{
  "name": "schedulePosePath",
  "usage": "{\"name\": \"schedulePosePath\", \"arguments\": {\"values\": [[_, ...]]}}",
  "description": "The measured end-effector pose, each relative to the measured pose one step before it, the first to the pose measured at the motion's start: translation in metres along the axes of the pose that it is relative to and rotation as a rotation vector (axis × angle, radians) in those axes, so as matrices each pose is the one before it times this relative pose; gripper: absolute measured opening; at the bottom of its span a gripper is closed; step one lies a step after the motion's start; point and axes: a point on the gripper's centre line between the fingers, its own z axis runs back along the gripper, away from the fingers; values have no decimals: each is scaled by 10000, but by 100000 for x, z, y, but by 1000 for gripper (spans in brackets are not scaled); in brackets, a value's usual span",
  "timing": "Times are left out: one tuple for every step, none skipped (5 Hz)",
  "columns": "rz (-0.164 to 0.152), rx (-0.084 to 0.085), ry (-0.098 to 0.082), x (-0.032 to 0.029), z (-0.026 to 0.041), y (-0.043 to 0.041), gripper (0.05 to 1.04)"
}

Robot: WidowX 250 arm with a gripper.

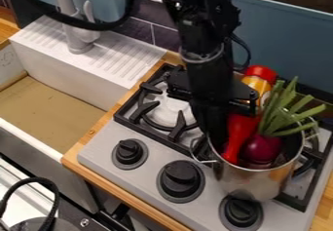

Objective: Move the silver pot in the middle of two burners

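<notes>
My black gripper [213, 127] hangs down at the pot's left side, its lower end by the rim and partly hidden there. The silver pot [257, 183] stands on the right part of the stove, over the right burner and the grate's front edge, behind the right knob. Inside it are a red utensil-like object [239, 135] and a purple-red vegetable [261, 148] with green stalks. The left burner [170, 112] shows under its black grate, left of my gripper. Most of the right burner is hidden behind the pot.
A yellow bottle with a red top [260, 79] stands behind the pot, close to the arm. Three black knobs line the stove's front [153, 188]. To the left are a white sink [68, 84] and a grey faucet [77, 35]. A blue wall rises behind the stove.
</notes>
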Motion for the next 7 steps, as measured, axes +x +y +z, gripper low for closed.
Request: {"name": "schedulePosePath", "arguments": {"values": [[46,37,26,263,-99,-38,53],[36,-76,122,63,123,194,53],[117,-81,20,523,158,620,53],[201,-10,38,701,147,403,53],[57,-26,65,532,48,502,53],[178,2,5,717,-55,762,53],[253,45,-136,1362,-97,1178,53]]}}
